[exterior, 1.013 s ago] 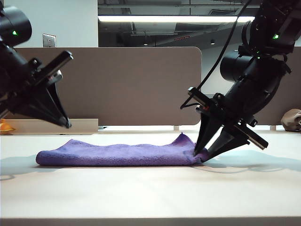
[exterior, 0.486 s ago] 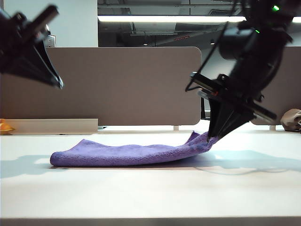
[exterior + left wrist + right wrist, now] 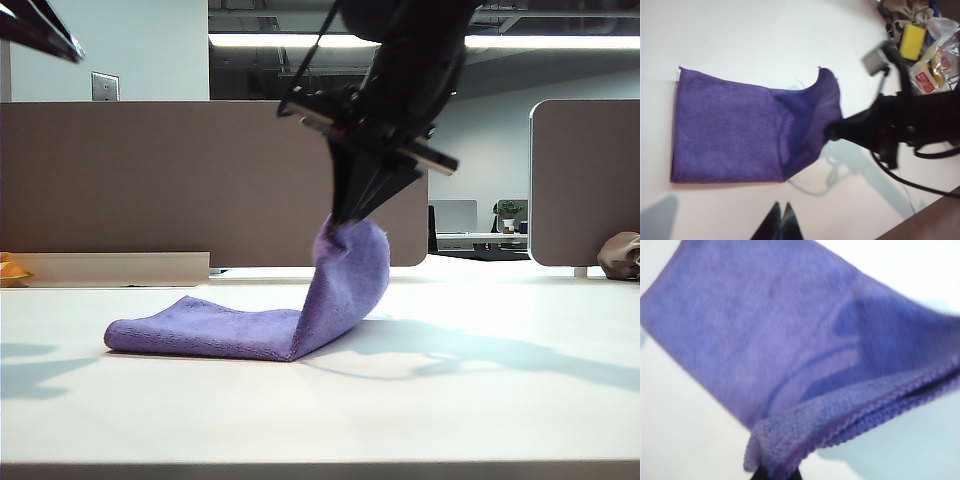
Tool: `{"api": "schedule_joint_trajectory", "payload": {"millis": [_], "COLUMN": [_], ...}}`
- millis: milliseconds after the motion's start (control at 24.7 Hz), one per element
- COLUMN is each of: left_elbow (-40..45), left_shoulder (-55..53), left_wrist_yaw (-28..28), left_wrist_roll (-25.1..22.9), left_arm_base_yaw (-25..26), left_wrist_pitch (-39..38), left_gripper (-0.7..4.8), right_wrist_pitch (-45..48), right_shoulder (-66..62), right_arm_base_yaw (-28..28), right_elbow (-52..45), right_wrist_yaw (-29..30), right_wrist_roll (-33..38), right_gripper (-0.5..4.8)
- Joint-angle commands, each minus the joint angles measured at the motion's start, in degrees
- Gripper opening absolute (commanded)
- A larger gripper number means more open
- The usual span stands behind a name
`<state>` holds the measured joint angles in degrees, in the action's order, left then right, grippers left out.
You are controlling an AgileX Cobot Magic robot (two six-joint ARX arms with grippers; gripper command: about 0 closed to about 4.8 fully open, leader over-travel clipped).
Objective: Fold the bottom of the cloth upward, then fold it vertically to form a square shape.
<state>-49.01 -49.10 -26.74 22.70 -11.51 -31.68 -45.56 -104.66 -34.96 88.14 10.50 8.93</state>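
Observation:
The purple cloth (image 3: pixel 230 333) lies folded on the white table, with its right end pulled up into a standing curve. My right gripper (image 3: pixel 345 220) hangs above the table's middle, shut on that raised end. In the right wrist view the fuzzy doubled edge of the cloth (image 3: pixel 805 365) bunches at the right gripper (image 3: pixel 776 473). The left wrist view looks down on the cloth (image 3: pixel 725 135), with the right arm (image 3: pixel 890 125) pinching its lifted corner. My left gripper (image 3: pixel 781 206) is shut on nothing, high above the table. It shows at the upper left corner of the exterior view (image 3: pixel 72 52).
Brown partition panels (image 3: pixel 200 180) stand behind the table. A small orange object (image 3: pixel 10 268) sits at the far left edge and a beige lump (image 3: pixel 622 255) at the far right. A yellow sponge (image 3: pixel 913 41) and wrapped packets (image 3: pixel 932 67) lie beyond the right arm.
My right gripper shut on the cloth's right end, then lifted it and carried it leftward over the rest. The left arm rose up and away to the upper left.

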Motion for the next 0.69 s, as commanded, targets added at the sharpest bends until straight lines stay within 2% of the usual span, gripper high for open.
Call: {"api": "schedule_joint_trajectory", "payload": {"millis": [41,162,689], "left_elbow": [-0.15,-0.15,-0.15], "left_shoulder": [3.3,7.04,10.45], "left_wrist_yaw": [1.27,2.78,3.45], "left_wrist_roll": [-0.22,-0.22,-0.22], "left_arm_base_yaw": [0.07,0.07,0.07], "left_wrist_pitch": [-2.78,-4.66,-8.57], "left_gripper": [-0.06,-0.06,-0.06], "right_wrist_pitch": [-2.38,-2.45,-0.2], "right_shoulder": [-5.27,-9.42,-17.53], "right_arm_base_yaw": [-1.33,-2.86,-8.46], "right_elbow": [5.66,10.34,20.76], "right_wrist_yaw": [0.92,3.56,6.21], "right_wrist_roll": [0.11,0.31,1.6], "right_gripper": [-0.06,-0.06,-0.06]}}
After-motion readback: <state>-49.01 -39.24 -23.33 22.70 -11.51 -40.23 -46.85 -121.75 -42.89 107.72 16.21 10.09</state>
